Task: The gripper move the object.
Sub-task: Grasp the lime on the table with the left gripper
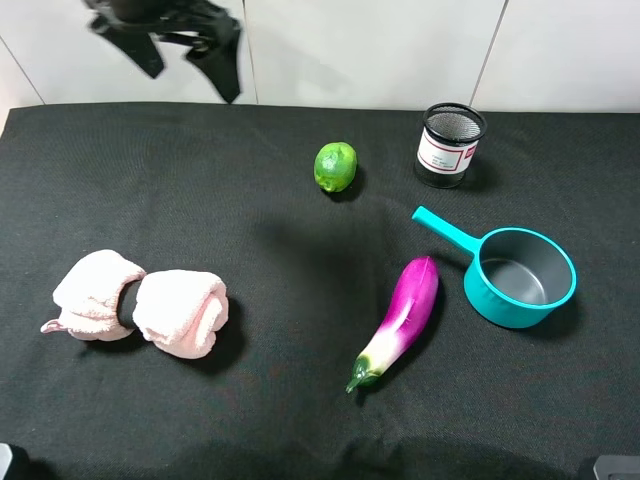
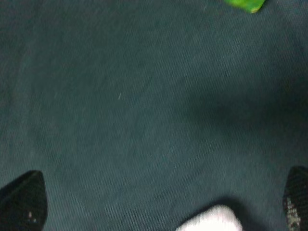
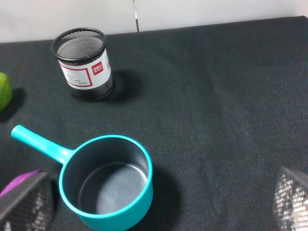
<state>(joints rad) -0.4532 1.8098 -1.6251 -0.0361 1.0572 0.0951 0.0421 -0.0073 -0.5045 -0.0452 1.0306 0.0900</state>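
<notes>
The lime (image 1: 335, 166) sits on the black cloth at the middle back, left of the mesh cup. Its edge shows in the left wrist view (image 2: 245, 4) and in the right wrist view (image 3: 4, 91). My left gripper (image 1: 190, 65) is open and empty, high over the back left of the table, well apart from the lime. In its wrist view (image 2: 159, 202) the two black fingertips (image 2: 24, 202) stand wide apart over bare cloth. My right gripper (image 3: 159, 202) is open and empty above the teal pot's side; it does not show in the exterior view.
A black mesh pen cup (image 1: 450, 145) stands at the back right. A teal pot (image 1: 500, 312) with a handle and a purple eggplant (image 1: 397, 320) lie right of centre. A rolled pink towel (image 1: 140, 305) lies front left. The white wall runs behind the table.
</notes>
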